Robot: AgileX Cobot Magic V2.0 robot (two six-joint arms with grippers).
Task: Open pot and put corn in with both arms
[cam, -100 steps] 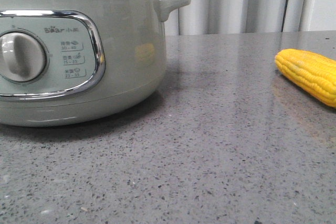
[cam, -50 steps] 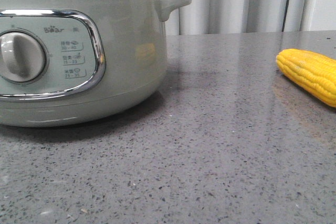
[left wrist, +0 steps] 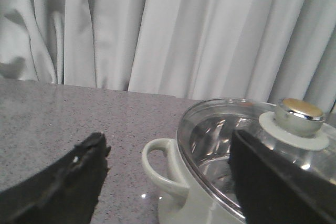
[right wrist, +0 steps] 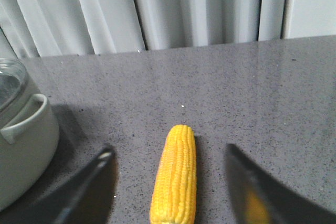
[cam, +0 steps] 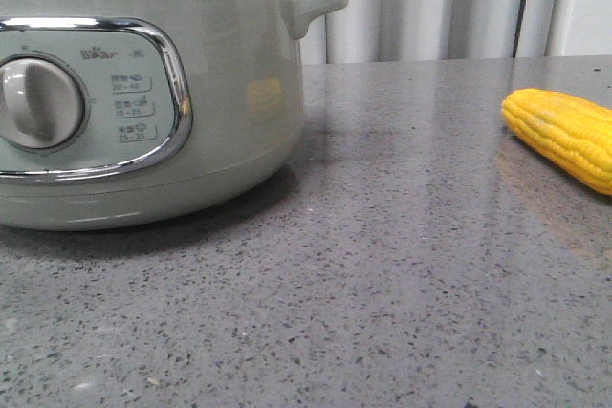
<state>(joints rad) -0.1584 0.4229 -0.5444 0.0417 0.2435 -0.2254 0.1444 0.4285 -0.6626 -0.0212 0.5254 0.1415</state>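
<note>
Nothing on the table has shifted over the last second in the front view: the pot sits at the left with its glass lid on, and the corn lies well apart at the right, so both steps appear undone. 2 wrist views add what the front camera misses: the left gripper spread wide beside the lid knob, grasping nothing, and the right gripper spread on either side of the cob, not touching it.

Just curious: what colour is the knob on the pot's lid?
Shiny silver knob with a golden top, on a white base; clearest in the left wrist view.
</note>
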